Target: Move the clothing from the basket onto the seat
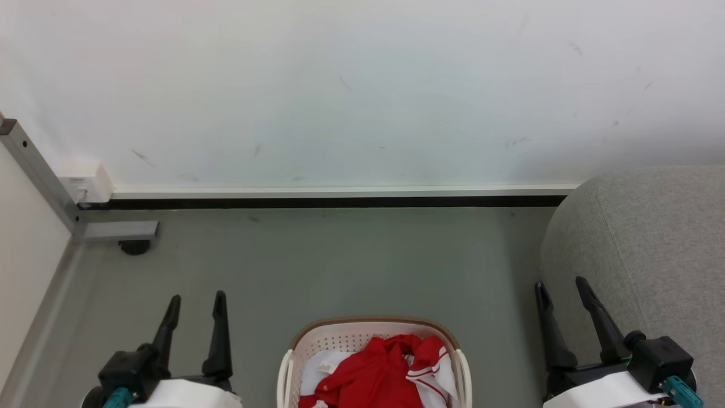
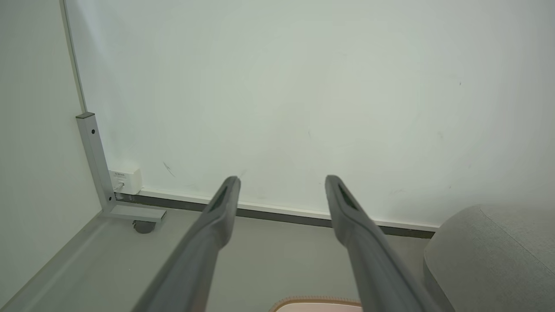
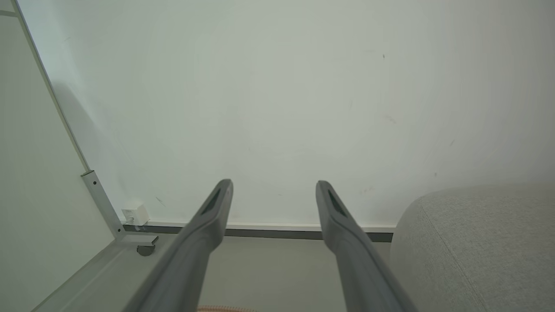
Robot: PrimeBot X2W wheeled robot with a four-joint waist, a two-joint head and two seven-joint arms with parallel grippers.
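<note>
Head view: the basket (image 1: 374, 321) stands on the floor (image 1: 340, 266) at the bottom middle of the frame, and the clothing (image 1: 385, 368) lies bunched inside it, red folds over white panels. The left gripper (image 1: 197, 296) is to the left of the basket and the right gripper (image 1: 561, 282) to its right. Each has its fingers spread apart and released, grasping nothing and touching nothing. The seat (image 1: 651, 243) rises to the right of the basket, just behind the right gripper.

Left wrist view: the left gripper (image 2: 282, 177) points at the wall (image 2: 277, 86) above the basket's brown rim, fingers parted with only air between them.

Right wrist view: the right gripper (image 3: 274, 182) is likewise released and empty. The seat bulks to the right, and a sliver of the basket rim shows at the bottom edge.

By my reading, nothing of the task is done and the reach for the garment is the step in hand. The next move calls for one arm to dip down into the basket, pinch a thick fold of the red fabric, and lift it clear of the basket wall before swinging right toward the seat.
</note>
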